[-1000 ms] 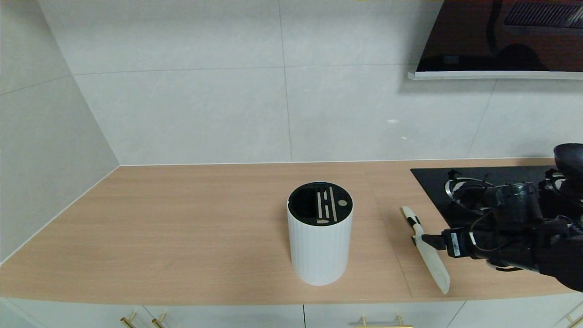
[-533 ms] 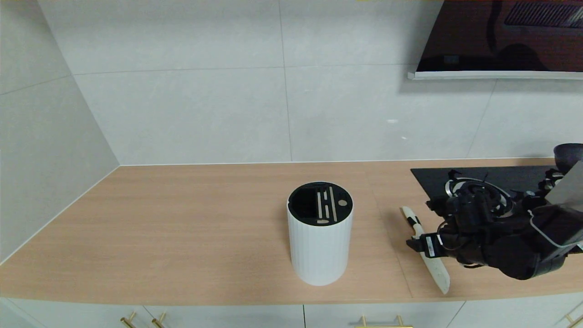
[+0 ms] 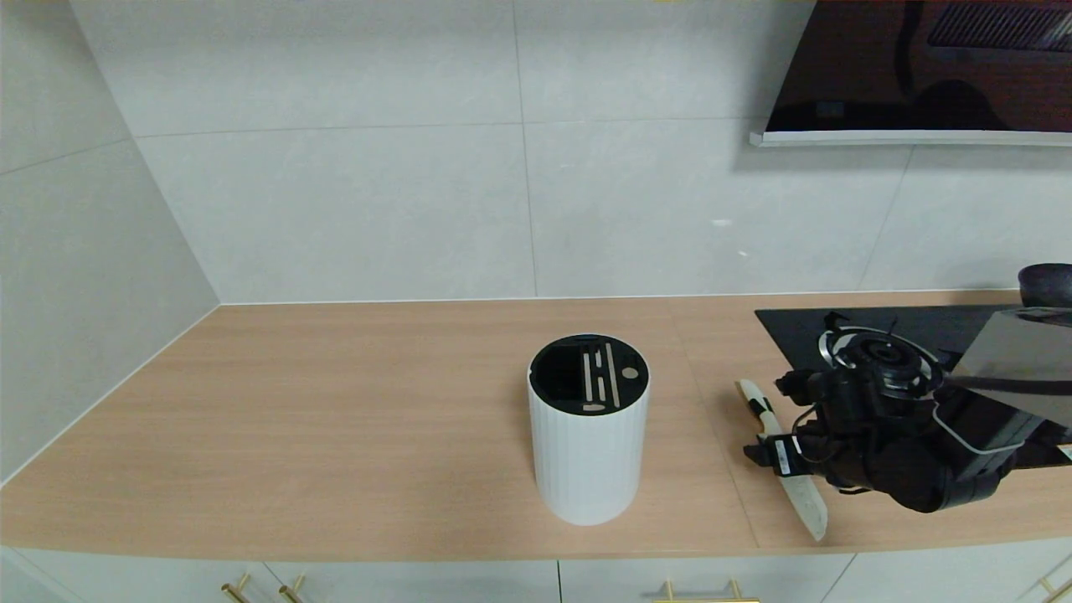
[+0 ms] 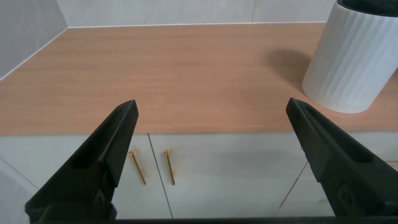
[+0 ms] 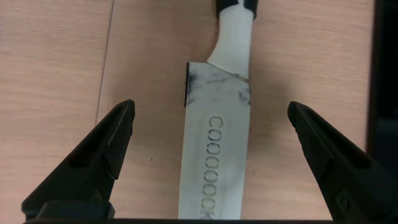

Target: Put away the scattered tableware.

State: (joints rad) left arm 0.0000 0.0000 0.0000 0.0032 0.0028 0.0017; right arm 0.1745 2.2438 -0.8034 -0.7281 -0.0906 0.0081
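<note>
Right arm has swung in from the hob side over the last second, and its gripper (image 3: 760,453) has crept a little toward the holder (image 3: 589,435), so it now sits above the knife (image 3: 801,496); the knife and holder have not shifted. The knife lies flat on the counter (image 3: 335,419), between the holder and the black hob (image 3: 796,322), with its handle toward the wall and its tip at the counter's front edge. Its blade is off-white with grey marbled smudges near the heel and 1 row of embossed letters along its length; the handle is cream with a black band. From the right wrist, the gripper (image 5: 210,111) has its 2 fingers spread wide, 1 on each side of the knife (image 5: 217,124) near where blade meets handle, both clear of it. The holder is a white ribbed cylinder with a black slotted top, standing upright near the front of the counter. From the left wrist, the left gripper (image 4: 211,109) is also spread wide and holds nothing, hanging off the counter's (image 4: 186,74) front edge above 2 brass cabinet pulls (image 4: 152,167), with the holder (image 4: 351,56) farther off.
</note>
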